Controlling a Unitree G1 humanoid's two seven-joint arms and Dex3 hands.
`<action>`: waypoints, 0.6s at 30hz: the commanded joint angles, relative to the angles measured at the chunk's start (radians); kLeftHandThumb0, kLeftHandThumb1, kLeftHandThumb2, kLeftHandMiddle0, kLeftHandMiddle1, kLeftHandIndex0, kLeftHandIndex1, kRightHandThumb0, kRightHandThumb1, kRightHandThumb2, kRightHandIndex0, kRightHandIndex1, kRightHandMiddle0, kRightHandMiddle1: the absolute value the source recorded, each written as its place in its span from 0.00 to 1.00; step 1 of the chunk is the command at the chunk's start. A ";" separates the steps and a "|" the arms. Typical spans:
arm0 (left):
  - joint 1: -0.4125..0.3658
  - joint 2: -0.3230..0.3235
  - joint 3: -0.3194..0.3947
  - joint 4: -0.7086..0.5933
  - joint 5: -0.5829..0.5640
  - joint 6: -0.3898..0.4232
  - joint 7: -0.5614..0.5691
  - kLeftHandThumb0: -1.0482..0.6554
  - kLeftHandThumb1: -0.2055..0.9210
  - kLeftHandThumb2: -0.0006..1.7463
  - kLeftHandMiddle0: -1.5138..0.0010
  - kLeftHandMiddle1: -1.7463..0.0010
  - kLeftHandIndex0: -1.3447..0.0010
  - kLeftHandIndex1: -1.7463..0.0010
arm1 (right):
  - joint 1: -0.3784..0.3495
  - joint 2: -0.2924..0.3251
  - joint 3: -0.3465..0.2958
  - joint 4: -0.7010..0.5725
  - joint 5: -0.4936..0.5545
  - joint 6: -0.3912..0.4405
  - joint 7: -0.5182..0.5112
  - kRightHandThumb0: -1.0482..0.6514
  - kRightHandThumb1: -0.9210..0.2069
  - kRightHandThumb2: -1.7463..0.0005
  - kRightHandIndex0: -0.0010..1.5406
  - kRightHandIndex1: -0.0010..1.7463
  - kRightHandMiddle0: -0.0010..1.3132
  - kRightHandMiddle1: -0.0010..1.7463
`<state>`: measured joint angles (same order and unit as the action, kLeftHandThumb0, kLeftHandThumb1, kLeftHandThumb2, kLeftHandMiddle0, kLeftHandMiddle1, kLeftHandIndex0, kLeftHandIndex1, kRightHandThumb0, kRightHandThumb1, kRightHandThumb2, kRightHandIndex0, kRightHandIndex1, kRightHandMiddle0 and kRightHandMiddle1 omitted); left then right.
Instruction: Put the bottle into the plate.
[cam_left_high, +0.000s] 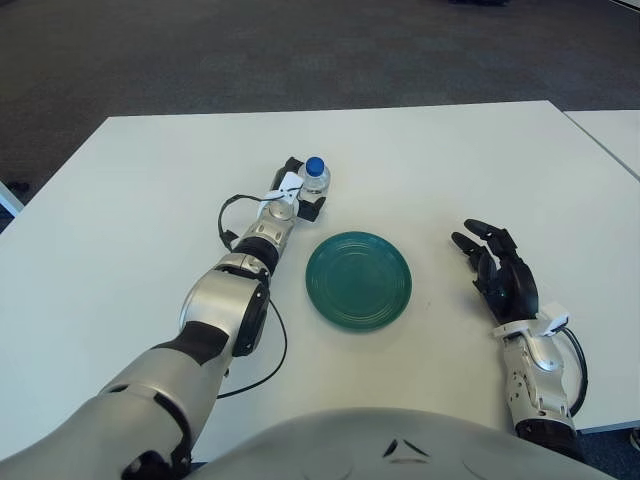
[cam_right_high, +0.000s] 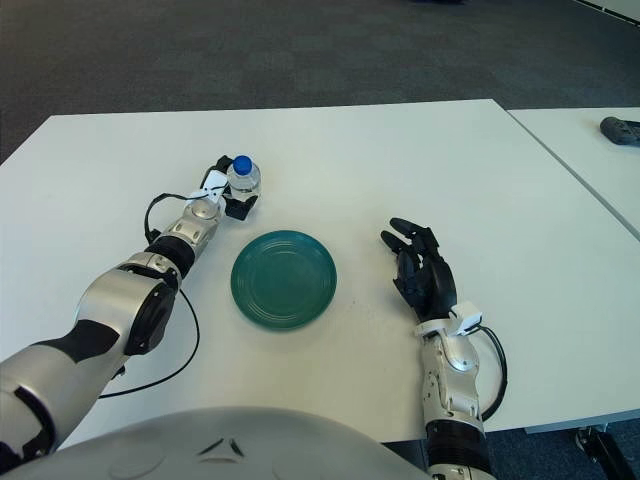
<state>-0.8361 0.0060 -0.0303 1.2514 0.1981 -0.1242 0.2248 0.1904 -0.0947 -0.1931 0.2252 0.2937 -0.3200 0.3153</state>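
Small clear plastic bottle with blue cap (cam_left_high: 315, 175) upright on white table (cam_left_high: 120, 200), beyond green round plate (cam_left_high: 358, 280), apart from it. Left hand (cam_left_high: 296, 192) fingers wrapped round bottle's body. Likely light, smooth, squashy: grip mid-body, gently. Right hand (cam_left_high: 500, 275) right of plate, fingers loosely spread, empty.

Bright, even overhead light; soft shadows, sharp focus.
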 joint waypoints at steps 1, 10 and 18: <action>0.040 -0.008 0.006 -0.029 -0.017 -0.011 -0.006 0.61 0.31 0.87 0.51 0.02 0.61 0.00 | 0.071 0.033 0.009 0.134 -0.010 0.074 -0.014 0.22 0.00 0.66 0.25 0.34 0.06 0.56; 0.155 -0.029 0.009 -0.275 -0.052 -0.053 -0.034 0.61 0.32 0.87 0.52 0.01 0.61 0.00 | 0.069 0.027 0.005 0.136 -0.006 0.076 -0.010 0.22 0.00 0.66 0.25 0.34 0.06 0.56; 0.248 -0.033 -0.005 -0.540 -0.040 -0.039 -0.040 0.62 0.31 0.87 0.53 0.00 0.61 0.00 | 0.067 0.026 0.003 0.142 -0.006 0.074 -0.008 0.22 0.00 0.66 0.25 0.34 0.06 0.56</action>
<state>-0.5930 -0.0336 -0.0288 0.8439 0.1591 -0.1483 0.1858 0.1850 -0.0955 -0.1952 0.2300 0.2944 -0.3207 0.3155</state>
